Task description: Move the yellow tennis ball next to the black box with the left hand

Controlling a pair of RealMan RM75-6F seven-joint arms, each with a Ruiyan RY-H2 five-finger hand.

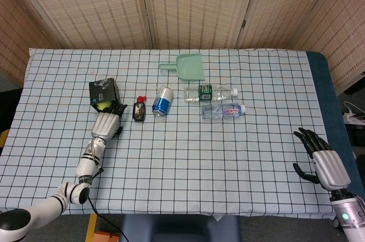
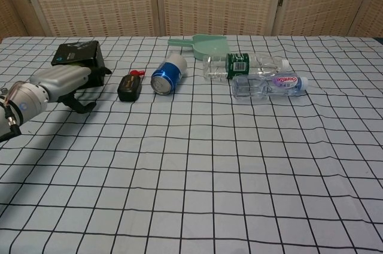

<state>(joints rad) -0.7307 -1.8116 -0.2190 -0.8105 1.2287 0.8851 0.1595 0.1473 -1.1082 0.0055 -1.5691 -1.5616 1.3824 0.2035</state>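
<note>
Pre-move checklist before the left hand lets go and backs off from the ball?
1. Tennis ball beside black box: not ok, it sits inside the box's open near side in the head view.
2. Left hand released from the ball: cannot tell; fingertips reach it, contact unclear. The chest view hides the ball behind the hand.
3. Black box square on the table: not ok, it looks skewed and tilted.
4. Retreat path toward the robot: ok, only bare checked cloth behind the hand.
5. Small black bottle with red cap clear of the hand: ok, apart.
6. Right hand out of the way: ok, at the right table edge, holding nothing.
</note>
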